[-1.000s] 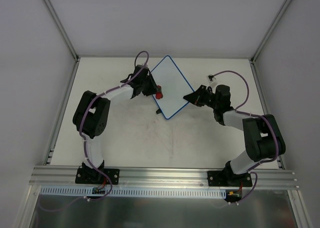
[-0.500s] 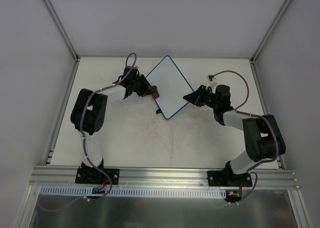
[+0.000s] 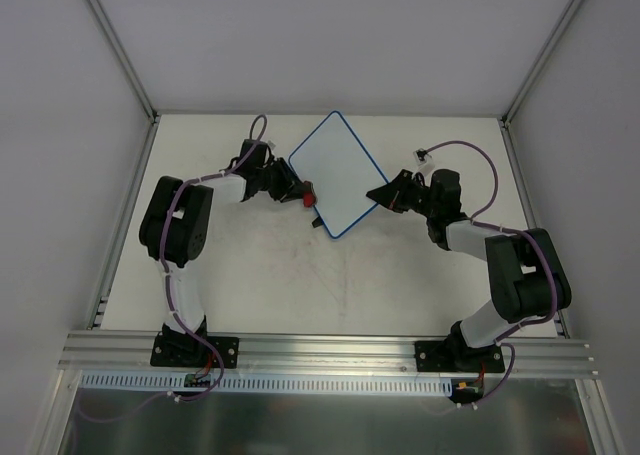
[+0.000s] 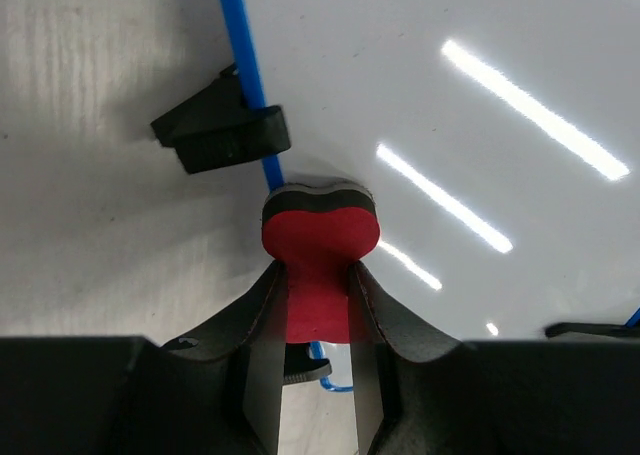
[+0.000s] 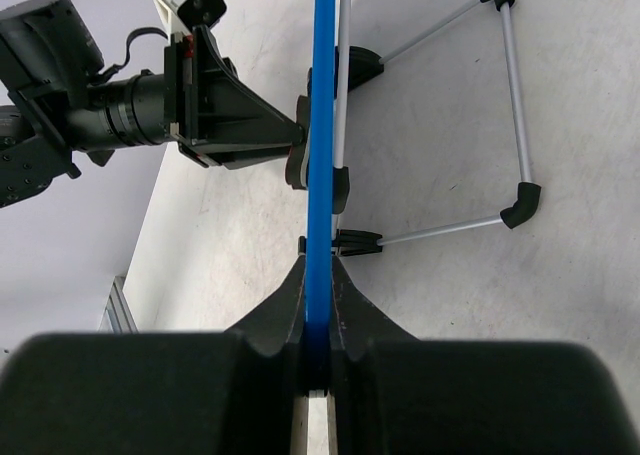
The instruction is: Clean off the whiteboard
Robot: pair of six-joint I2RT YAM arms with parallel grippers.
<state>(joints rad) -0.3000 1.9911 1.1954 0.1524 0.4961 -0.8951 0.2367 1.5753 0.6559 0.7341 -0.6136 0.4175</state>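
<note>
White tabletop [image 3: 300, 275] is carrying the blue-rimmed whiteboard [image 3: 335, 170] at its far centre. Right gripper [image 3: 377, 197] is clamping the board's right edge. Left gripper [image 3: 302, 195] is squeezing a red eraser [image 4: 320, 243], its dark pad sitting at the board's left rim.

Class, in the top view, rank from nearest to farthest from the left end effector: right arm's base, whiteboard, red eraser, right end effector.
1. red eraser, gripped in the left end effector.
2. whiteboard, just to its right.
3. right end effector, clamping the board's right edge.
4. right arm's base, bottom right.
</note>
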